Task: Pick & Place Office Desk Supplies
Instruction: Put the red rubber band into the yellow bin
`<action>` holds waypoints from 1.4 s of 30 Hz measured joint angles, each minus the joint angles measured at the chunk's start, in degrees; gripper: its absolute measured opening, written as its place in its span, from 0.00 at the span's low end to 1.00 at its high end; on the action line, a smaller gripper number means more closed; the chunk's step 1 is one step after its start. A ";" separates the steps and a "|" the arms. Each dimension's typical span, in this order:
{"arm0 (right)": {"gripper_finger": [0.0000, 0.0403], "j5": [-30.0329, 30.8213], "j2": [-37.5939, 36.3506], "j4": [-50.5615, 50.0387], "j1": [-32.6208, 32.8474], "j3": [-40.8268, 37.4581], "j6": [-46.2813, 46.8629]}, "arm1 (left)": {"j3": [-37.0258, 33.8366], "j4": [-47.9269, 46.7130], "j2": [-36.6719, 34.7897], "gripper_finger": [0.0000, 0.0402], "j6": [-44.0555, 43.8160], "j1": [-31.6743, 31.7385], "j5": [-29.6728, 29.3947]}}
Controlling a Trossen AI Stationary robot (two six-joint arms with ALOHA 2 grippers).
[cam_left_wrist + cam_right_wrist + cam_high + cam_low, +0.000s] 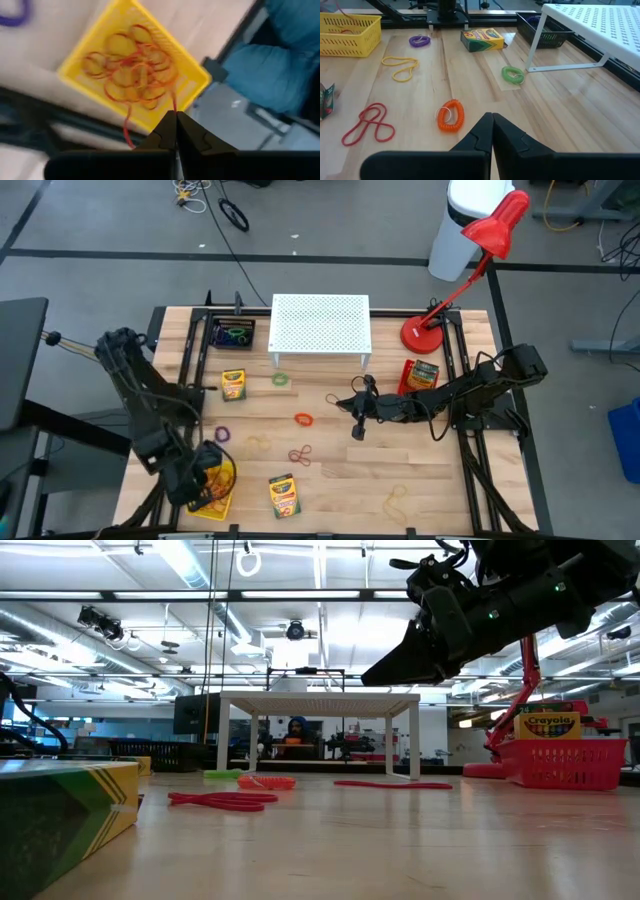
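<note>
While its two dark fingers are pressed together with nothing between them, the right gripper (492,131) hangs above the middle of the wooden table (440,490), just short of an orange coiled elastic loop (450,115) lying flat on the boards. That loop looks light and springy; I judge it would squash under a pinch and might roll, so taking it across one side of the ring, with one finger inside, seems the safest hold. Beyond it lie a green coiled loop (512,74) by the leg of the white perforated metal stand (600,25), a purple coiled loop (420,41), a thin yellow rubber band (400,67) and a thin red rubber band (367,125); the bands are limp and lie very flat, so they would probably be hard to get under. A small yellow-and-green cardboard crayon box (481,39) rests nearby, stiff and easy to grip across its narrow sides.

The left gripper (175,131), also closed, hovers over a yellow plastic mesh basket (80,60) at the table's front-left corner, holding a tangle of reddish-tan rubber bands (132,75); one strand runs up towards its tips, though whether it is pinched I cannot tell. A red mesh basket (565,762) on the right holds a crayon box, and a black tray (232,335) at the back holds dark and green loops.
</note>
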 joint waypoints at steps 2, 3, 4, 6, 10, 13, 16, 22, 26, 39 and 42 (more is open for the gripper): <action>0.04 -0.07 0.00 0.18 0.00 0.00 0.00 | -2.41 4.80 0.00 0.01 -1.09 -0.38 -0.41; 0.04 -0.10 0.00 0.26 0.00 0.00 0.00 | -3.74 6.99 0.00 0.01 -1.53 -0.52 -0.78; 0.04 -0.20 0.00 0.32 0.00 0.00 0.00 | -4.89 8.72 0.00 0.01 -1.83 -0.58 -1.15; 0.04 -0.92 0.00 0.66 0.00 0.00 0.00 | -7.26 11.32 0.00 0.02 -2.83 -0.56 -1.51; 0.04 -1.45 0.00 1.31 0.00 0.00 0.00 | -11.25 12.14 0.00 0.08 -7.15 -0.51 -0.65; 0.04 -1.44 0.00 1.29 0.00 0.00 0.00 | -12.61 12.47 0.00 0.16 -8.91 -0.51 1.08; 0.04 -1.44 0.00 1.28 0.00 0.00 0.00 | -12.67 12.40 0.00 0.25 -9.45 -0.42 1.28; 0.04 -1.44 0.00 1.24 0.00 0.00 0.00 | -12.67 11.88 0.00 0.41 -10.11 0.68 1.56; 0.04 -1.43 0.00 1.22 0.00 0.00 0.00 | -12.67 8.87 0.04 0.50 -13.79 2.34 1.66; 0.04 -1.43 0.00 1.16 0.00 0.00 0.00 | -12.63 5.77 8.21 0.67 -12.00 6.02 6.65; 0.04 -1.42 0.00 1.16 0.00 0.00 0.00 | -12.63 3.08 8.93 0.65 -11.80 6.02 6.86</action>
